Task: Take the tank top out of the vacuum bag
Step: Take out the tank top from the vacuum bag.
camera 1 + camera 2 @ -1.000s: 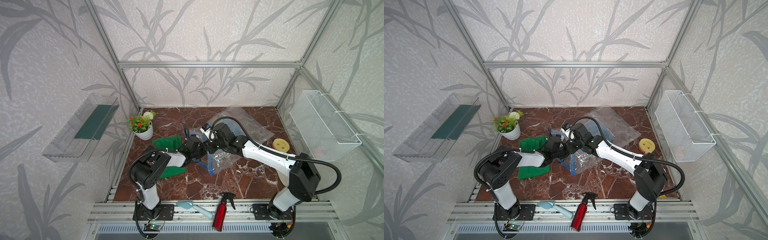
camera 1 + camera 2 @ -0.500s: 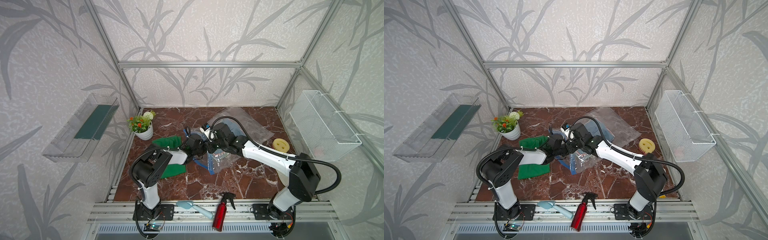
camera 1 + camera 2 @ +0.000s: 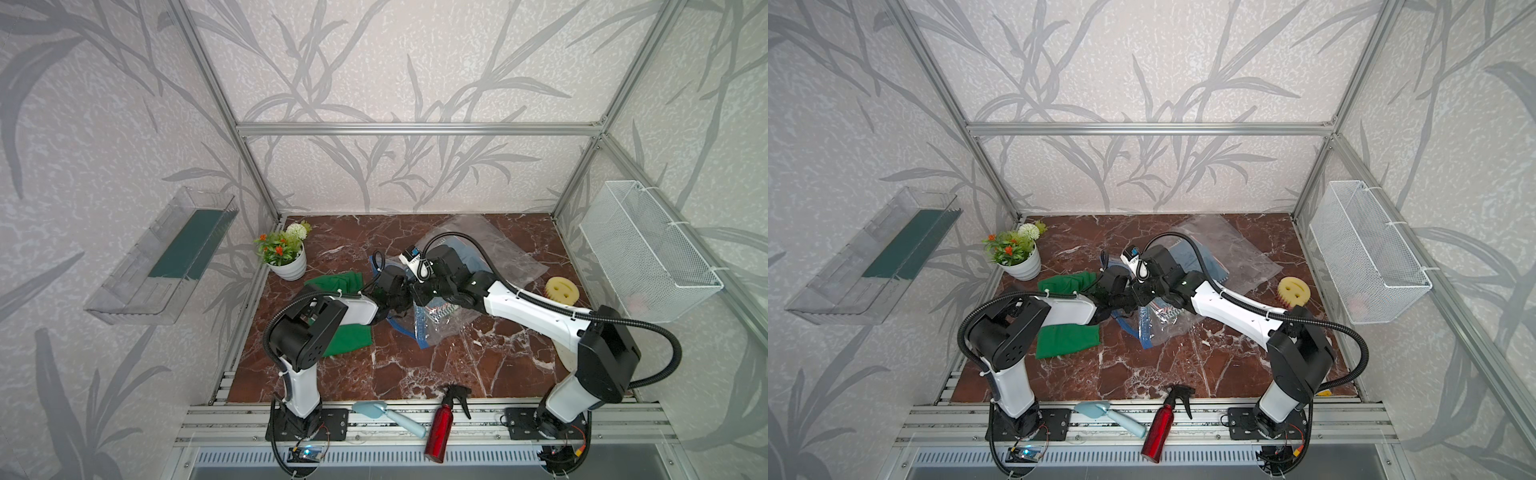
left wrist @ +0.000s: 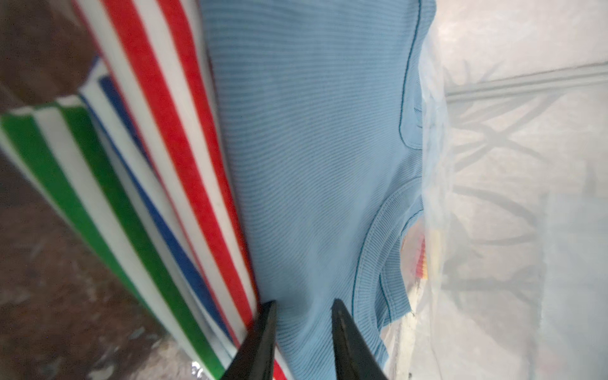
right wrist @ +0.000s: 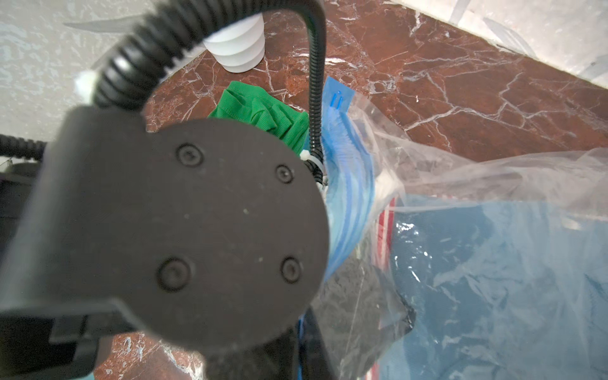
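The vacuum bag (image 3: 505, 253) (image 3: 1241, 259) lies crinkled at mid-table, its blue zip strip (image 5: 348, 171) at the mouth. Inside it is a light blue ribbed tank top (image 4: 312, 148) (image 5: 493, 269) beside a striped cloth (image 4: 158, 141). My left gripper (image 4: 302, 301) (image 3: 397, 291) is inside the bag. It is open, its jaws a little apart astride a fold of the tank top. My right gripper (image 5: 306, 348) (image 3: 419, 291) is shut on the bag's mouth edge and holds it up. The left arm's black body hides much of the right wrist view.
Green cloths (image 3: 338, 282) (image 3: 349, 338) lie left of the bag, under the left arm. A flower pot (image 3: 286, 266) stands at the back left and a yellow sponge (image 3: 562, 289) at the right. A red spray bottle (image 3: 440, 424) and a pale blue brush (image 3: 388, 413) lie on the front rail.
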Available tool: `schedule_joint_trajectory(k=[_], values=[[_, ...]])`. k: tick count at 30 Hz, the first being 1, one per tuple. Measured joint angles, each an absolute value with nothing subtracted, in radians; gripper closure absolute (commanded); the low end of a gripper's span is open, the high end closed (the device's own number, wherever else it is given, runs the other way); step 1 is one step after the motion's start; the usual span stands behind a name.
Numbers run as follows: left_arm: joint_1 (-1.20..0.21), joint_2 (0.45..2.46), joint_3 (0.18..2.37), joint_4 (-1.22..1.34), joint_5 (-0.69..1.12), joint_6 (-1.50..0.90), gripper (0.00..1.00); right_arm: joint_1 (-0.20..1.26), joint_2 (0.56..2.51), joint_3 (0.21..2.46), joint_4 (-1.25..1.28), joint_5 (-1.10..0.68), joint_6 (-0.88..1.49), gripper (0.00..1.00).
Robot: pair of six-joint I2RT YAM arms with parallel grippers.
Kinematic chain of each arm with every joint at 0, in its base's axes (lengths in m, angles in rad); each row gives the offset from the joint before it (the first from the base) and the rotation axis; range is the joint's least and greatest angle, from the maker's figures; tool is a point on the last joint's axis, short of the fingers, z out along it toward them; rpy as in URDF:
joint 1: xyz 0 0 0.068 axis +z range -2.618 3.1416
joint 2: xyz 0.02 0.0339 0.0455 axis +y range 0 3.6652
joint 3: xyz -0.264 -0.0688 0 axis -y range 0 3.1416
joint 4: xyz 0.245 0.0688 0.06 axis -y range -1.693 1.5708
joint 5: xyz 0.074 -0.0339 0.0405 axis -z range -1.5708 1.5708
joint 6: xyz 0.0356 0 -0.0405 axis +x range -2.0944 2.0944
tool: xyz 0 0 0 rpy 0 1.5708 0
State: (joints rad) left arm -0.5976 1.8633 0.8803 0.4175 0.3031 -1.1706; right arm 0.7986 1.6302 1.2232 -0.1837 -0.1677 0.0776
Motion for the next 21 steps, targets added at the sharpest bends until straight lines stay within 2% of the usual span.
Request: schedule_joint_trajectory(k=[4,5,6,7,21], values=[[-0.598,1.897,0.929,0.396,0.303,-1.172,0.74,0.797,1.63,1.223,-0.179,-0.168,0.077,1.0],[-0.598,1.903,0.935,0.395,0.303,-1.173,0.81,0.797,1.63,1.223,-0.179,-0.167,0.078,1.0],[-0.598,1.907,0.939,0.39,0.303,-1.175,0.93,0.797,1.631,1.223,-0.18,-0.165,0.077,1.0],[-0.598,1.909,0.943,0.384,0.302,-1.174,0.99,0.796,1.63,1.223,-0.181,-0.165,0.078,1.0],[-0.603,1.836,0.92,0.397,0.287,-1.143,1.0,0.744,1.621,1.206,-0.172,-0.134,0.143,1.0]])
